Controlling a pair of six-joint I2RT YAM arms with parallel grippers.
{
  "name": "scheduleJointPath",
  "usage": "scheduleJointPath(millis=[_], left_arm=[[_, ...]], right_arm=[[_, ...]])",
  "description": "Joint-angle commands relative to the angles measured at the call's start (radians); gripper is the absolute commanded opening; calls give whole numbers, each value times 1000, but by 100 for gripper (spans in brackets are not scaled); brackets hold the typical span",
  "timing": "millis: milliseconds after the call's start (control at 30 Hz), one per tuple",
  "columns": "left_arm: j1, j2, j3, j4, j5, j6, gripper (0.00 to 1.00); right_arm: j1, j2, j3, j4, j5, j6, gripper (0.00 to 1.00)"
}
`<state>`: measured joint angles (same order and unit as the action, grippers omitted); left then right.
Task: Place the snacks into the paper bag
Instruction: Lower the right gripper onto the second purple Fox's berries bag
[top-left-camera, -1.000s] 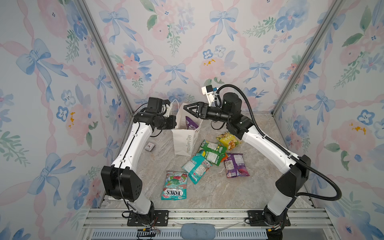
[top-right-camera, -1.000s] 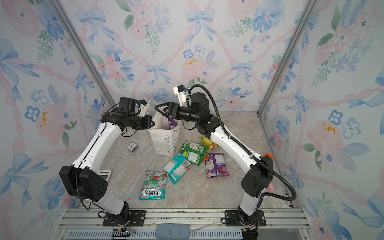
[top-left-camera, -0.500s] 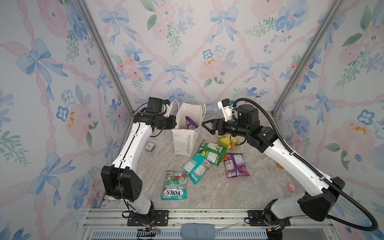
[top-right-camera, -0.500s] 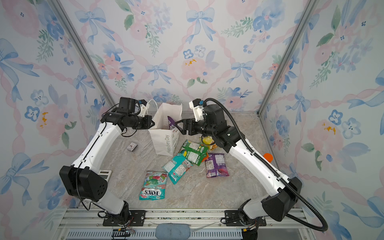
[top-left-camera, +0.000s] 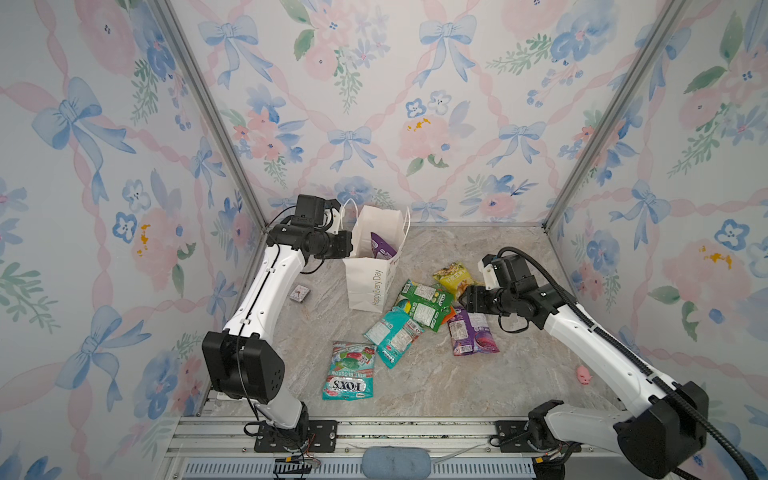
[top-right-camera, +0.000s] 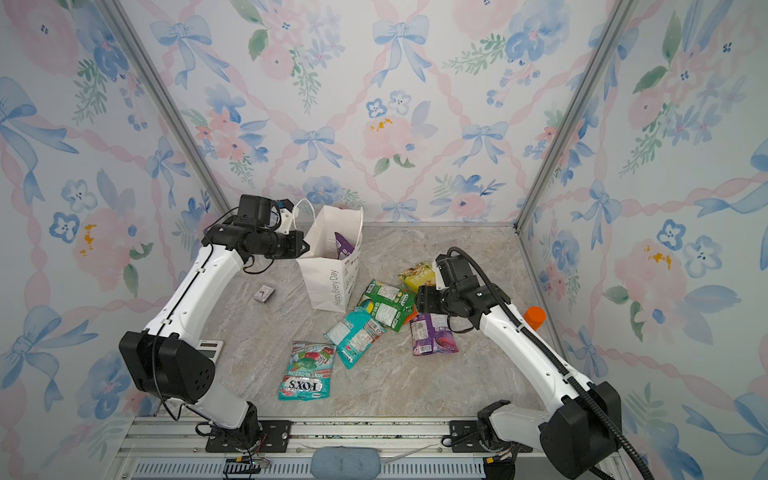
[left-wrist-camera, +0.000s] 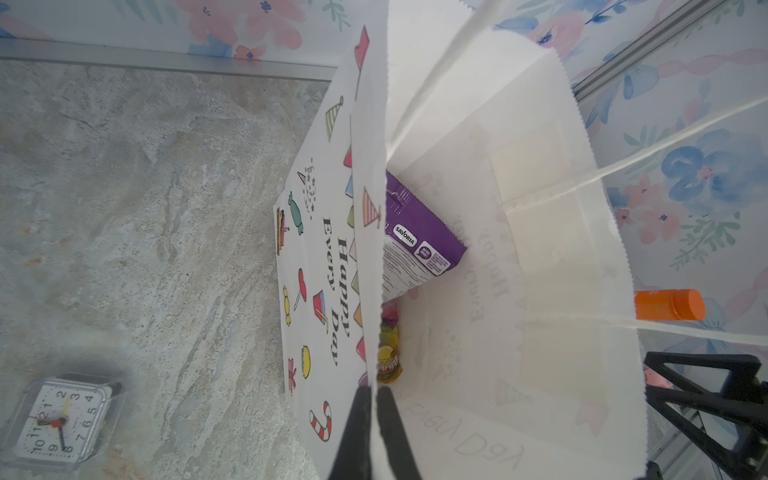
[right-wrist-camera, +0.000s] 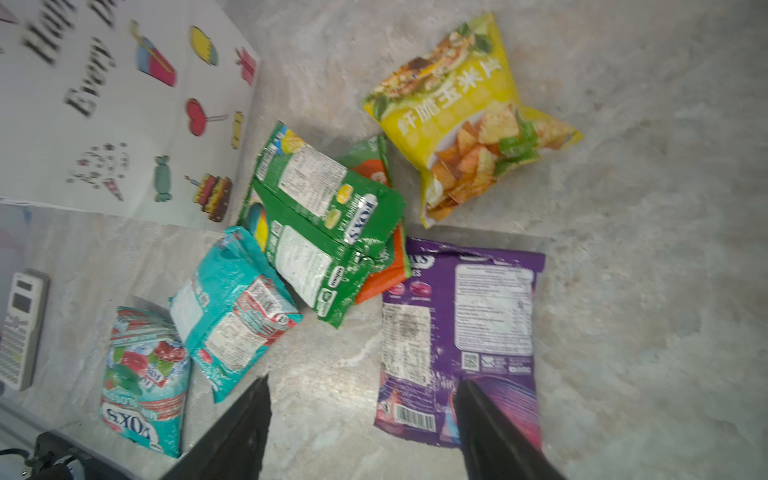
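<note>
My right gripper (right-wrist-camera: 361, 399) has its fingers wide and empty over the purple packet (right-wrist-camera: 457, 324); the left gripper (left-wrist-camera: 376, 399) pinches the bag (top-left-camera: 365, 282) rim at its 9 o'clock. Loose snacks (top-left-camera: 424, 307) lie at the bag's 4 o'clock. They look light, glossy, slippery: I'd nip a crimped end seam. Right arm (top-left-camera: 582, 332) reaches low, wrist tipped down

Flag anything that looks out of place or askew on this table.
Beside the paper bag, the green packet lies askew on top of an orange packet in a jumbled pile. A small clock, a calculator and a pink toy are not snacks. Nothing looks spilled.
</note>
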<state>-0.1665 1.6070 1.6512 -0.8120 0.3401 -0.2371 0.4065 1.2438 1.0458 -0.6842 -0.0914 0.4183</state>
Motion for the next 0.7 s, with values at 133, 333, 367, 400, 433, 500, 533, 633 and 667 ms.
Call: scheduleJointPath(millis=[133,333,367,400,433,500,533,633,667], left_arm=[[5,8,-17,29,17,16,0],[7,5,-25,28,4,17,0],[6,5,-25,29,3,16,0],[6,5,-25,29,1,16,0],[7,5,-25,29,-5,16,0],[7,7,-28,29,-12,17,0],[8,8,-28,29,-11,16,0],[8,10,-27,29,-2,14,0],[7,8,-28,29,-2,14,0]], right_arm=[[-57,37,-80,-58,20,-14,73],[-83,34,-196,15,42,1,73],[-96,35,-212,23,42,0,73],[-109,38,-227,30,41,0,73],[-125,38,-240,38,36,0,73],[-146,39,-259,59,20,-1,73],[-150,42,-263,67,18,-5,73],[-150,54,-262,86,18,-15,73],[-150,60,-265,98,22,-12,73]])
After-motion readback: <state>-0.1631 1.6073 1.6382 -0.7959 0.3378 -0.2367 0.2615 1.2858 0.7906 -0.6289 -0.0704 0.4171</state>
